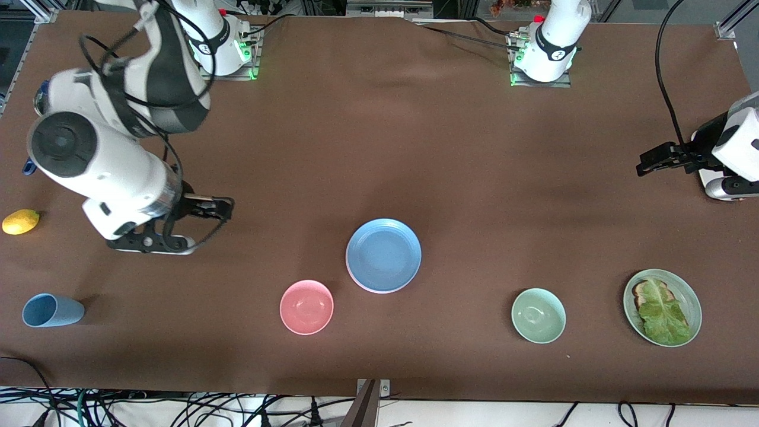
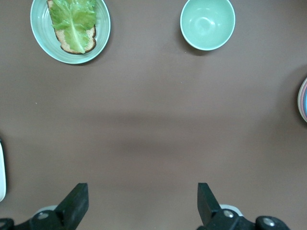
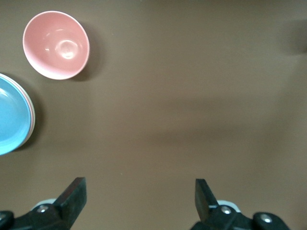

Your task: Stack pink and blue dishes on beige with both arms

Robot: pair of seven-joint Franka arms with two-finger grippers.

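The blue plate point(image 1: 383, 255) lies on top of a stack in the middle of the table. A thin pink rim point(image 1: 359, 282) of the pink plate shows under it. The beige plate is hidden under the stack. The stack's edge also appears in the right wrist view as the blue plate point(image 3: 10, 120) and in the left wrist view as a striped rim point(image 2: 303, 99). My right gripper point(image 1: 227, 207) hangs open and holds nothing over bare cloth toward the right arm's end point(image 3: 139, 184). My left gripper point(image 1: 644, 165) is open and holds nothing over the left arm's end point(image 2: 142, 189).
A pink bowl point(image 1: 306, 306) point(image 3: 56, 44) sits beside the stack, nearer the camera. A green bowl point(image 1: 538, 315) point(image 2: 207, 23) and a green plate point(image 1: 686, 292) point(image 2: 36, 24) with lettuce and toast lie toward the left arm's end. A blue cup point(image 1: 52, 310) and a lemon point(image 1: 21, 222) lie at the right arm's end.
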